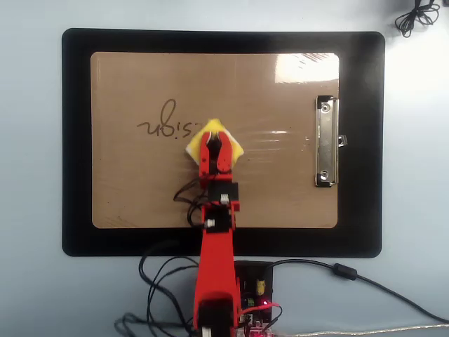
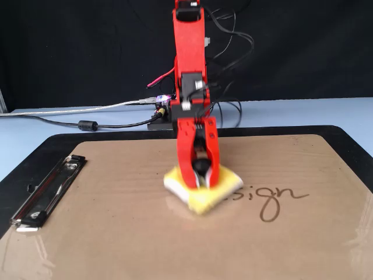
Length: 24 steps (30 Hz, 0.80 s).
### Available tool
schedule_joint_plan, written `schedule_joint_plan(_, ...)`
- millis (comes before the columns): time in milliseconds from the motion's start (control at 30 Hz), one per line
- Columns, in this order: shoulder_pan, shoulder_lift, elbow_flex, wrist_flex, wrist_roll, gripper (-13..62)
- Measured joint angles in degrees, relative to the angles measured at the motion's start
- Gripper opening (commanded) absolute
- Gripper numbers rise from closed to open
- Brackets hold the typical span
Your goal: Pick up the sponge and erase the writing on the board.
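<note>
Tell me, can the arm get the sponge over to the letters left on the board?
Probably yes. The end effector is down on the sponge, and the remaining writing lies right beside it on the board, nothing between.

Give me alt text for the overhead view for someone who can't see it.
A red robot arm reaches over a brown board, its gripper pressing a yellow sponge beside the remaining writing, which reads "sign" upside down. The board's metal clip is on the right, and a black mat lies underneath.

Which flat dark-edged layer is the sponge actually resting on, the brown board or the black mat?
The brown board, the glossy one with the metal clip. The sponge sits inside its edges; the black mat only frames it.
</note>
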State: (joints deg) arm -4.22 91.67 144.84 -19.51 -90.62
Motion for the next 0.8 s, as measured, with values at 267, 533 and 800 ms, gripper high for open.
schedule_joint_plan(267,2.11,-8.79,-13.45,0.0,0.7,-7.9)
schedule_joint_plan(533,-4.39,6.68,5.19,-1.49,0.7,-7.9)
schedule_joint_plan(800,-5.8,-18.37,-20.57,-1.23,-1.32,-7.9)
